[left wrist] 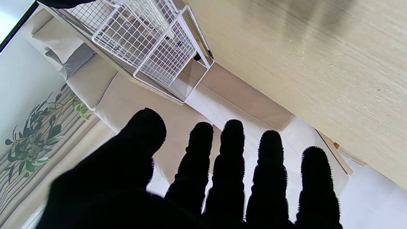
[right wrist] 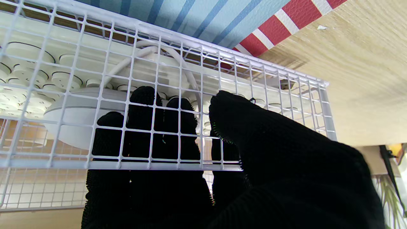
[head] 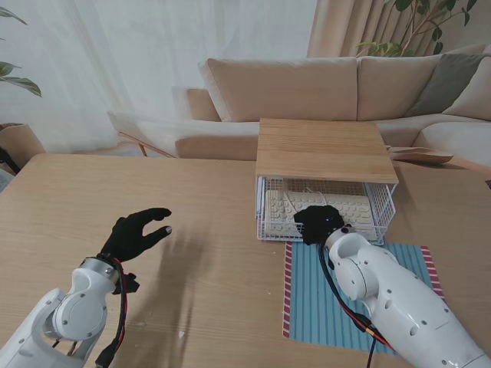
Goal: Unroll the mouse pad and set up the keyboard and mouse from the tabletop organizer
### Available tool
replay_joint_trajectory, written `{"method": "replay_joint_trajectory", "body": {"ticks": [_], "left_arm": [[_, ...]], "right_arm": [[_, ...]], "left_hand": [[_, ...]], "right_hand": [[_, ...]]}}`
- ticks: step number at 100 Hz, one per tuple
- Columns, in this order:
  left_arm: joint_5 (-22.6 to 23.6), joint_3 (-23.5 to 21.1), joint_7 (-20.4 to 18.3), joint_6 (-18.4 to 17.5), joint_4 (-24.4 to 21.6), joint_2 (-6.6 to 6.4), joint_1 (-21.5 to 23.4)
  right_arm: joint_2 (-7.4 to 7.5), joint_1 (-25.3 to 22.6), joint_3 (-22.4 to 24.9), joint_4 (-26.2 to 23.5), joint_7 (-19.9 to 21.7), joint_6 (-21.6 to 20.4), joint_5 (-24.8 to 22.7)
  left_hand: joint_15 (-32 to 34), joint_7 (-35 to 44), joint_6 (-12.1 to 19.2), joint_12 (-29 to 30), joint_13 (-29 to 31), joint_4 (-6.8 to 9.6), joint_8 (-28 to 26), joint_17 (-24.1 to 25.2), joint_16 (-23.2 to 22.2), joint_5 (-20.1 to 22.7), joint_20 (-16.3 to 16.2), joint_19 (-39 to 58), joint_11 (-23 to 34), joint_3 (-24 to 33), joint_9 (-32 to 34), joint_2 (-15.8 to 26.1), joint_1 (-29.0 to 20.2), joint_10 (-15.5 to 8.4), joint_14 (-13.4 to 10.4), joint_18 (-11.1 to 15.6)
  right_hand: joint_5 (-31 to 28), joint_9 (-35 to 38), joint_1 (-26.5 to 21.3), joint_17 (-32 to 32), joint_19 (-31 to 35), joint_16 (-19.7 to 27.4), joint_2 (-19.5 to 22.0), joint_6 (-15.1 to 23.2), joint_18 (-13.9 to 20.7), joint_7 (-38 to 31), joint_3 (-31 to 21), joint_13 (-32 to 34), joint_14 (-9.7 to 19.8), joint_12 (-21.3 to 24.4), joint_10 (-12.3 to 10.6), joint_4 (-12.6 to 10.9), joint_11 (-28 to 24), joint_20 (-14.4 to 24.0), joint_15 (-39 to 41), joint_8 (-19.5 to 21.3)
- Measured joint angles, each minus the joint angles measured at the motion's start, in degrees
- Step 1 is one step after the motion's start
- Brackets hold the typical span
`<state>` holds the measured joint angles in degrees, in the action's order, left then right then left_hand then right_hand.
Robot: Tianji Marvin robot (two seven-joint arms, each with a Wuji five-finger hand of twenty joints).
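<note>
White corded mouse (right wrist: 73,117) looks light, smooth; right hand (head: 319,224) grips front of wire organizer (head: 383,207) drawer; left hand (head: 136,234) spread, empty.

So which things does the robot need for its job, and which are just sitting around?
Needed: striped mouse pad, keyboard, mouse, wire organizer, right hand gripping its drawer.

Just around: sofa, plant, curtains, idle left hand.

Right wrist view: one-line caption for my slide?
Right robot hand grips the front of the white wire drawer near the white mouse lying on the keyboard.
</note>
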<state>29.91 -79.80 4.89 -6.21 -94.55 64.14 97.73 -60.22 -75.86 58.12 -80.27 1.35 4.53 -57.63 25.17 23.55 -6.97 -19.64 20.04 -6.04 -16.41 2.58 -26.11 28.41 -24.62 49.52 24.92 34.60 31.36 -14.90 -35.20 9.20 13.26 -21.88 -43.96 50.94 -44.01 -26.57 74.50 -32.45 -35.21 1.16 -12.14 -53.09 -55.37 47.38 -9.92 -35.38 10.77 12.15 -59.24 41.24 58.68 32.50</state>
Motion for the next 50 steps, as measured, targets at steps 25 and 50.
{"method": "replay_joint_trajectory", "body": {"ticks": [25,50], "left_arm": [[0.0,0.0,0.0,0.0,0.0,0.0,0.0],[0.0,0.0,-0.1,0.2,0.0,0.0,0.0]], "right_arm": [[0.04,-1.9,1.9,-1.5,0.5,-1.1,-2.0],[0.14,-3.0,3.0,-2.3,0.5,-2.1,-2.0]], "left_hand": [[0.0,0.0,0.0,0.0,0.0,0.0,0.0,0.0,0.0,0.0,0.0,0.0,0.0,-0.1,0.0,0.0,0.0,0.0,0.0,0.0],[0.0,0.0,0.0,0.0,0.0,0.0,0.0,0.0,0.0,0.0,0.0,0.0,0.0,-0.1,0.0,0.0,0.0,0.0,0.0,0.0]], "right_hand": [[0.0,0.0,0.0,0.0,0.0,0.0,0.0,1.3,0.2,1.5,-0.3,0.0,0.7,-0.4,-0.6,0.4,0.6,0.6,-0.3,0.5],[0.0,0.0,-0.6,0.0,0.0,0.0,0.0,1.6,0.5,2.7,-0.9,0.0,1.0,-0.4,-0.9,0.4,1.1,0.6,-0.6,0.7]]}}
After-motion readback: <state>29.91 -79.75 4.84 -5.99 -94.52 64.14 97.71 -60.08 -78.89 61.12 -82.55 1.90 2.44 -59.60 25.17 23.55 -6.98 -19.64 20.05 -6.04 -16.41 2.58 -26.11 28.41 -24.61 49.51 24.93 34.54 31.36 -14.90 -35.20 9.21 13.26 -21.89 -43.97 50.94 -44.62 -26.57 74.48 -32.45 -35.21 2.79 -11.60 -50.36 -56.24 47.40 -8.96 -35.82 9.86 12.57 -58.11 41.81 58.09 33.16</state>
